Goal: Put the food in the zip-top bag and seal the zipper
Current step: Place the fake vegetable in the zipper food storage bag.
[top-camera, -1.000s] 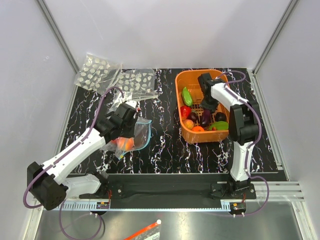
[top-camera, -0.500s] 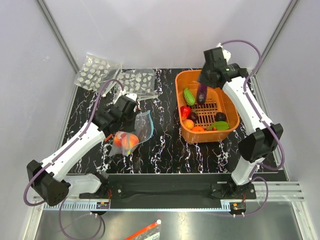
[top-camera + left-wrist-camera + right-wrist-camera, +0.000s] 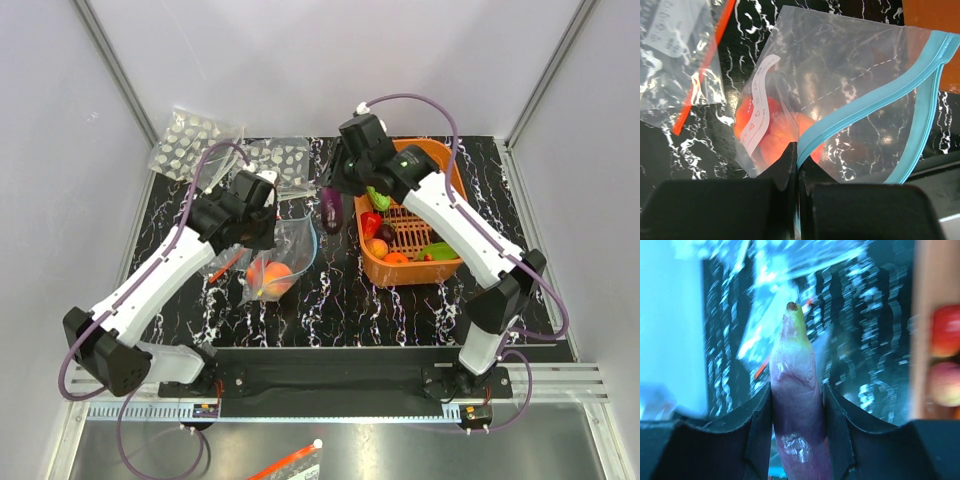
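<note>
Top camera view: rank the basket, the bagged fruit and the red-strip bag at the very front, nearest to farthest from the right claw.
1. Basket, just right of the right claw.
2. Bagged fruit, lower left, inside the bag.
3. Red-strip bag, bottom edge, off the table.

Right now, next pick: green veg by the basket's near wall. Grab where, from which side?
Take the green vegetable across its narrow middle, straight down from above. It lies flat, long axis left-right, close to the basket's near wall, so side approaches look blocked. The dark plum piece sits just behind it; far-finger room may be tight.
</note>
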`<control>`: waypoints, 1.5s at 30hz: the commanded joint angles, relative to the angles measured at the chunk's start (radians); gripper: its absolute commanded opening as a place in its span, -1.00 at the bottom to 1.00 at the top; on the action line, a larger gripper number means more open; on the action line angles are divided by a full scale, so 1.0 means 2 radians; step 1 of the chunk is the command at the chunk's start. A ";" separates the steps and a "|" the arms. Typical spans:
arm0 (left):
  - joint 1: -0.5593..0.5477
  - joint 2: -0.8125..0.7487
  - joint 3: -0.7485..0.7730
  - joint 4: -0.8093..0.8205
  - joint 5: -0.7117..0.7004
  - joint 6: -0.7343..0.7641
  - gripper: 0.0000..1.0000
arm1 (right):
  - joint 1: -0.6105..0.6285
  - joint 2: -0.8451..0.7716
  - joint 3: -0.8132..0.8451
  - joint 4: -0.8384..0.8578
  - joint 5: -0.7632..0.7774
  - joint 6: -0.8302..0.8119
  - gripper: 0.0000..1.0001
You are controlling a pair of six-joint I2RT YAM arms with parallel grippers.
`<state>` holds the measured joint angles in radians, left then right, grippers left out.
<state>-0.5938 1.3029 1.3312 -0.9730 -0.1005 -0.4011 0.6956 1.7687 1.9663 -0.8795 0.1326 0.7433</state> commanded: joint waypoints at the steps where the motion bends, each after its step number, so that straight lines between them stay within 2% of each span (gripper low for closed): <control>1: 0.006 0.011 0.025 0.017 0.043 -0.010 -1.00 | 0.026 -0.008 -0.001 0.049 -0.036 0.016 -0.44; 6: 0.015 0.032 0.044 0.024 0.048 -0.007 -1.00 | 0.046 -0.032 -0.027 0.044 -0.049 0.041 -0.45; 12: 0.025 0.036 0.057 0.013 0.118 -0.020 -1.00 | 0.060 -0.072 -0.108 0.135 -0.046 0.038 -0.45; 16: 0.030 0.033 0.058 0.005 0.175 -0.038 -1.00 | 0.061 -0.101 -0.182 0.245 -0.046 0.021 -0.45; 19: 0.032 0.027 0.048 0.008 0.213 -0.057 -1.00 | 0.060 -0.110 -0.208 0.301 -0.043 0.001 -0.43; 22: 0.035 0.016 0.026 0.025 0.264 -0.079 -1.00 | 0.060 -0.116 -0.237 0.337 -0.039 -0.026 -0.41; 25: 0.038 0.010 0.019 0.027 0.286 -0.092 -1.00 | 0.062 -0.120 -0.259 0.355 -0.036 -0.054 -0.42; 29: 0.051 0.010 0.020 0.016 0.305 -0.090 -1.00 | 0.073 -0.140 -0.292 0.362 -0.015 -0.078 -0.28; 32: 0.061 0.011 0.022 0.018 0.323 -0.093 -1.00 | 0.080 -0.153 -0.313 0.364 0.007 -0.078 -0.24; 35: 0.066 0.012 0.025 0.019 0.319 -0.098 -1.00 | 0.089 -0.158 -0.311 0.349 0.030 -0.079 -0.09; 36: 0.068 0.013 0.023 0.019 0.317 -0.098 -1.00 | 0.095 -0.158 -0.306 0.342 0.037 -0.080 0.04; 38: 0.071 0.015 0.022 0.022 0.317 -0.098 -1.00 | 0.102 -0.155 -0.294 0.320 0.045 -0.082 0.14; 40: 0.073 0.015 0.022 0.025 0.319 -0.098 -1.00 | 0.111 -0.155 -0.288 0.304 0.053 -0.079 0.34; 45: 0.078 0.014 0.027 0.025 0.318 -0.092 -1.00 | 0.117 -0.161 -0.297 0.292 0.062 -0.066 0.37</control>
<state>-0.4465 1.3621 1.3663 -0.9649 0.4923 -0.5816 0.9188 1.4891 1.3483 -0.2752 0.2008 0.5999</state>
